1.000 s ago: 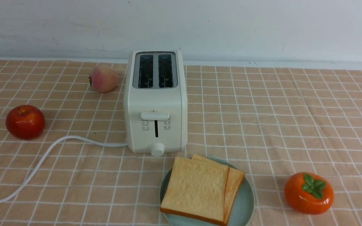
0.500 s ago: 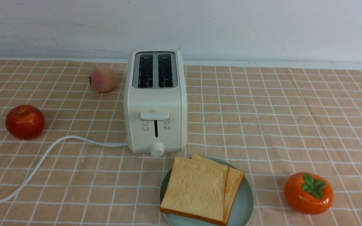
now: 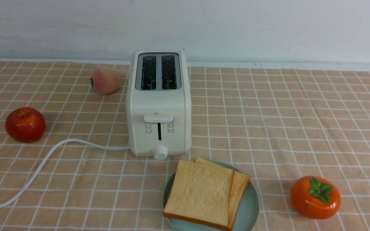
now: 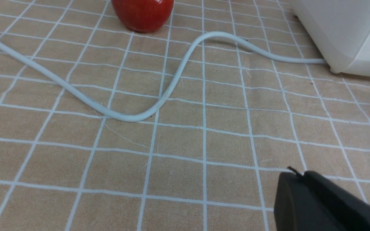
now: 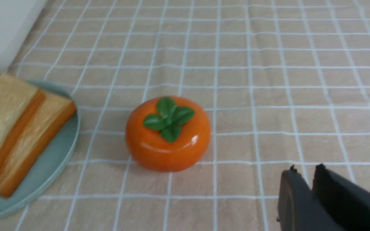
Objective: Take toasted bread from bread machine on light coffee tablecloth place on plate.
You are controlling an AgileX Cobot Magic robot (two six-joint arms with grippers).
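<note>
Two slices of toasted bread lie flat on the plate. One slice sits on top of the other, and the lower one pokes out on the right side. The plate is pale green and sits on the light coffee tablecloth, just in front of the bread machine and a little to its right. Both slots on top of the bread machine look dark, and no bread shows in them. Its white cord snakes across the cloth to the left.

A red apple sits well to the left of the bread machine. A pink peach rests just beside the bread machine on its far left side. An orange persimmon with green leaves sits near the plate, on its right, not touching it.

No arm shows in the front view. In the left wrist view the left hand is low over the cloth, near the cord, and it is clenched tight on nothing. In the right wrist view the right hand is near the persimmon. There is a thin gap between its two black fingers, and nothing is in them.
</note>
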